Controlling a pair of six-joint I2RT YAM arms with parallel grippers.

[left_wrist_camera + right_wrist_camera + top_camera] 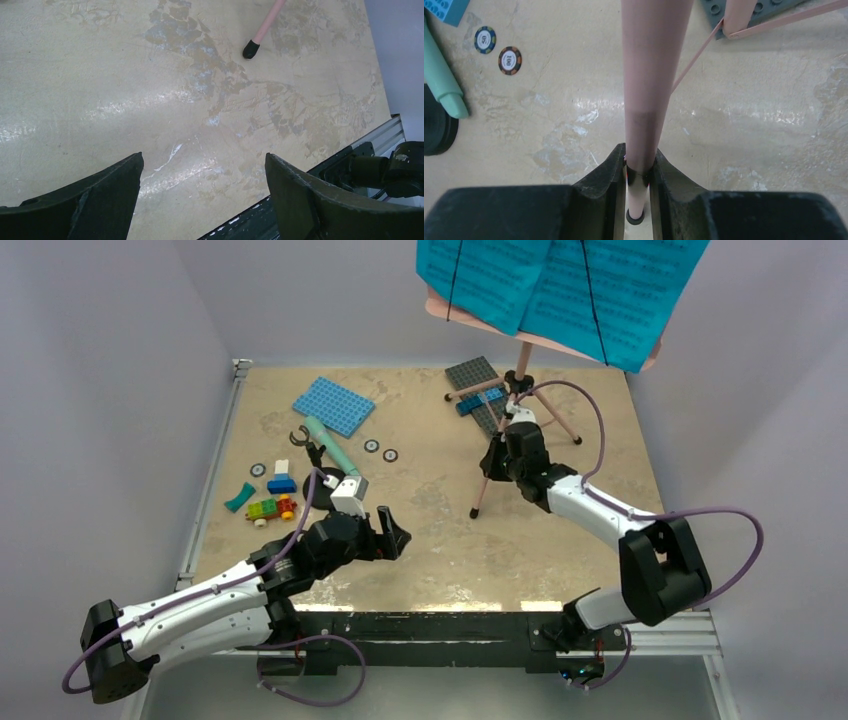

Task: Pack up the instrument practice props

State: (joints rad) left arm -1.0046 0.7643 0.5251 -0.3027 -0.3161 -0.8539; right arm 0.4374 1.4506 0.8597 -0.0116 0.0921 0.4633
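The pink tripod music stand stands at the back right, its board covered by cyan sheet-music pages. My right gripper is shut on the stand's front leg, low down near its black foot; the wrist view shows the fingers pressed on both sides of it. The mint-green toy microphone lies at the left, beside the black round-base mic stand; both show at the left edge of the right wrist view, microphone and base. My left gripper is open and empty over bare table, with the leg's foot ahead.
A blue baseplate lies at the back left and a grey baseplate under the tripod legs. Small toy bricks and a teal curved piece sit at the left. Poker chips lie mid-table. Walls enclose the table.
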